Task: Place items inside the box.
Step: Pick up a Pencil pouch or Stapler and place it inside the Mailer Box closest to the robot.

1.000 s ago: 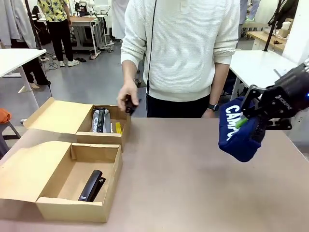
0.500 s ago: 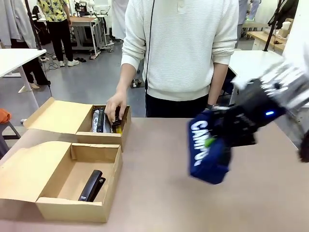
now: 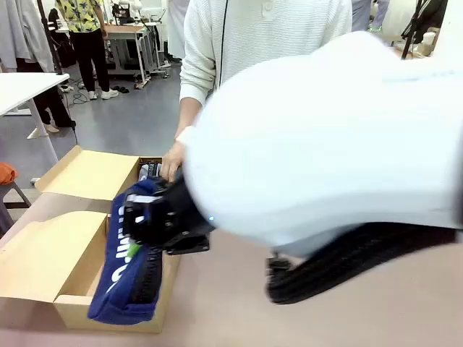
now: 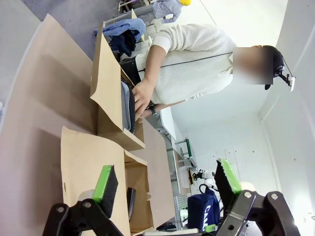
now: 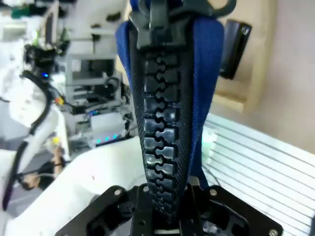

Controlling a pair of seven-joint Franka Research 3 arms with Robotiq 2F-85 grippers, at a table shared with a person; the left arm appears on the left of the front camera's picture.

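Swept across the surface since a second ago, the navy pencil case [image 3: 124,278] now hangs below the right tool [image 3: 134,251] over the larger box [image 3: 72,312], no longer out at the far right edge. That tool is clenched on the case's zip edge, and the body dangles straight down from the pads. Just under the case's lower end and to one side, a black stapler [image 5: 235,46] lies on the box floor. Beyond the tool, the person's hand [image 3: 171,163] reaches into the narrower box [image 3: 87,173]. The left tool [image 4: 166,179] hangs apart with its jaws spread, holding nothing. By my reading the carry is nearly done. The case seems to be above the opening rather than resting in it, so a short descent and a release beside the stapler should remain, minding the front wall.
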